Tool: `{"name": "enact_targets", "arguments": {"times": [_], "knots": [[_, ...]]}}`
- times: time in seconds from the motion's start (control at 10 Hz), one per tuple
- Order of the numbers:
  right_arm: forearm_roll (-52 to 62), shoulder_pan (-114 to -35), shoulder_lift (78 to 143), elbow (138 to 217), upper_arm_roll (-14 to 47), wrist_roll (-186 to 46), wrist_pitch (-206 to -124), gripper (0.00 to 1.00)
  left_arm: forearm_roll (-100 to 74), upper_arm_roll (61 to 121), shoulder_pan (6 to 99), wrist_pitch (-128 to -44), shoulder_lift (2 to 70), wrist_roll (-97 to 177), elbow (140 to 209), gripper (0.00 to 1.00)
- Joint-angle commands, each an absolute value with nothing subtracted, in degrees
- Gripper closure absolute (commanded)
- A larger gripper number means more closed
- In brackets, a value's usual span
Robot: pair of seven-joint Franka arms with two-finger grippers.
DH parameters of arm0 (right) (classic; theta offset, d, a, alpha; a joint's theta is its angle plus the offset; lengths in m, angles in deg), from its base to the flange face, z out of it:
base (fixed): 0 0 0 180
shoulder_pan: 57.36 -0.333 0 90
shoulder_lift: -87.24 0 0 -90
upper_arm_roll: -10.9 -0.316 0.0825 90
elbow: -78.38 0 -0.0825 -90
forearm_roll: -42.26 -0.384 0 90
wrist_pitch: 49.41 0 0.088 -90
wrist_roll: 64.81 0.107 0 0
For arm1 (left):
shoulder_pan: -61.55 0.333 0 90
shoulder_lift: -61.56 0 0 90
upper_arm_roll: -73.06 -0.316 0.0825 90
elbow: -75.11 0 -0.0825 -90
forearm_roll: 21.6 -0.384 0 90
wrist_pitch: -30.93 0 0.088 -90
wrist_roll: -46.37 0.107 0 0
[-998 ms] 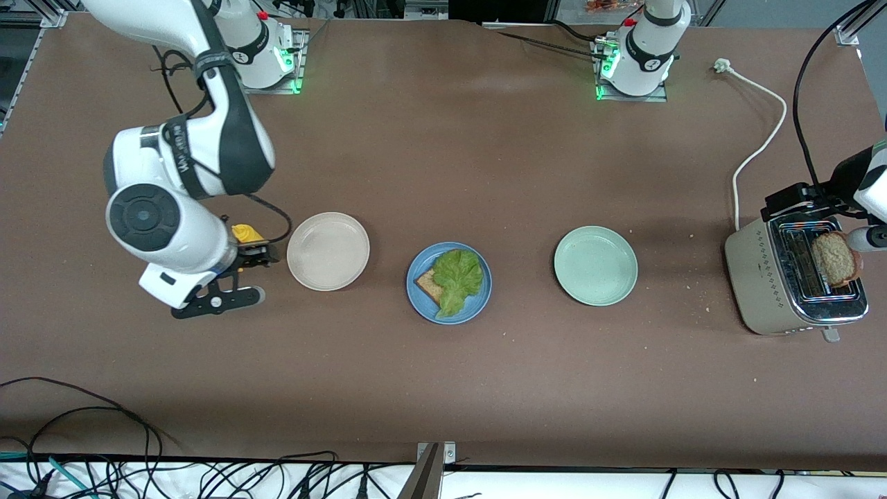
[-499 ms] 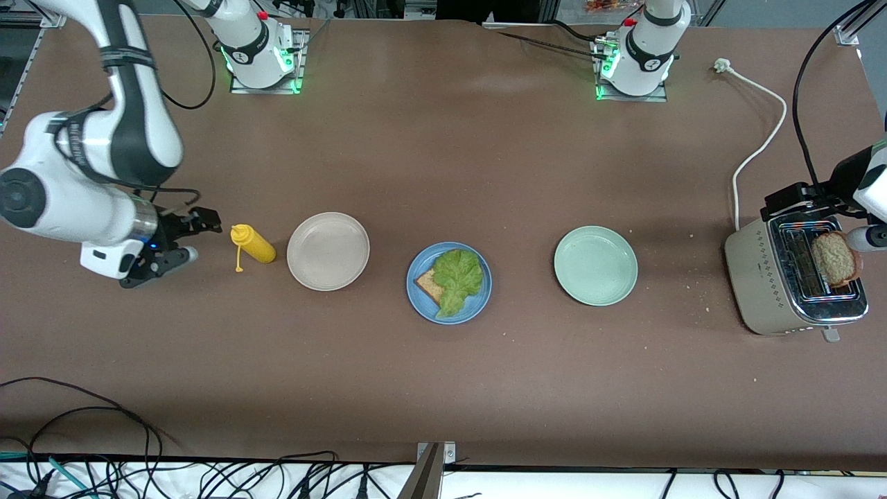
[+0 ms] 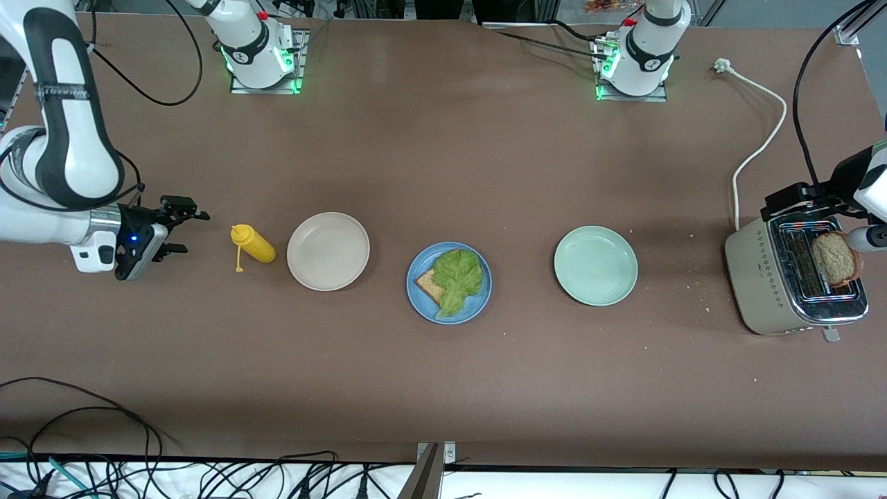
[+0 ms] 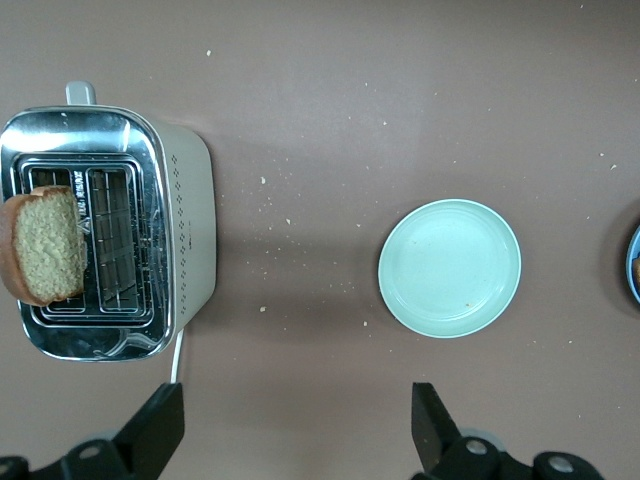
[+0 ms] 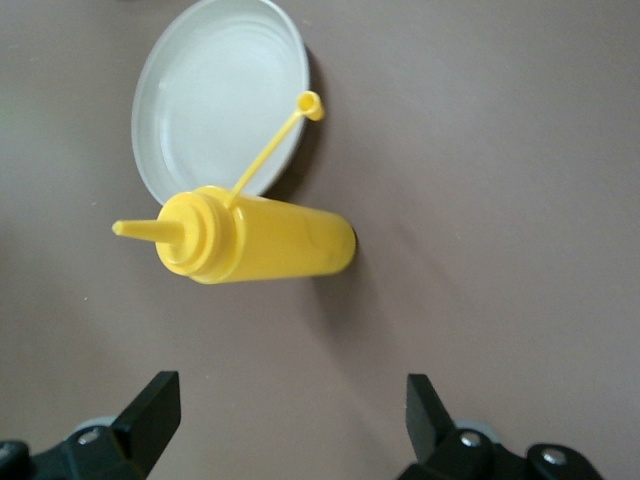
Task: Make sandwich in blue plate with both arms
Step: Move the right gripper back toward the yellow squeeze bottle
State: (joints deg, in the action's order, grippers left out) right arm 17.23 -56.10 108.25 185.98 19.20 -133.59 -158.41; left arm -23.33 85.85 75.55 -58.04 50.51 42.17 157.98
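Observation:
The blue plate (image 3: 482, 299) sits mid-table with one slice of toast (image 3: 427, 284) on it and a green lettuce leaf (image 3: 457, 277) on top of that slice. A second toast slice (image 3: 836, 258) (image 4: 42, 245) stands up out of the toaster (image 3: 762, 277) (image 4: 185, 235) at the left arm's end. My left gripper (image 4: 297, 425) hangs open and empty high over the bare table beside the toaster. My right gripper (image 3: 181, 225) (image 5: 290, 410) is open and empty beside a yellow squeeze bottle (image 3: 253, 244) (image 5: 250, 240), apart from it.
A beige plate (image 3: 328, 251) (image 5: 220, 95) lies between the bottle and the blue plate. A pale green plate (image 3: 595, 265) (image 4: 450, 267) lies between the blue plate and the toaster. The toaster's white cord (image 3: 759, 142) runs toward the bases. Crumbs dot the table near the toaster.
My right arm has swung away from the beige plate toward its end of the table, uncovering the yellow bottle, which stays put. The left arm has not moved.

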Motion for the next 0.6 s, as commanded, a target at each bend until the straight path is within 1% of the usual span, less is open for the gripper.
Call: {"name": "enact_targets", "arguments": {"times": [0.0,0.2,0.4,0.5], "knots": [[7.0,-52.8,113.3,186.1,18.0,-155.2,-158.5,0.0,-22.2,85.9,75.7,-57.2,50.7,42.8,157.2,0.0],[-1.1,-51.2,116.8,186.1,18.0,-172.4,-158.0,0.0,-22.2,85.8,75.7,-57.2,50.7,42.8,157.2,0.0],[-9.3,-50.5,119.6,186.0,18.0,-186.0,-155.1,0.0,-22.2,85.8,75.8,-57.2,50.7,42.9,157.2,0.0],[-10.4,-50.3,119.9,186.0,18.0,-187.8,-151.0,0.0,-22.2,85.8,75.9,-57.2,50.7,42.9,157.2,0.0]]}}
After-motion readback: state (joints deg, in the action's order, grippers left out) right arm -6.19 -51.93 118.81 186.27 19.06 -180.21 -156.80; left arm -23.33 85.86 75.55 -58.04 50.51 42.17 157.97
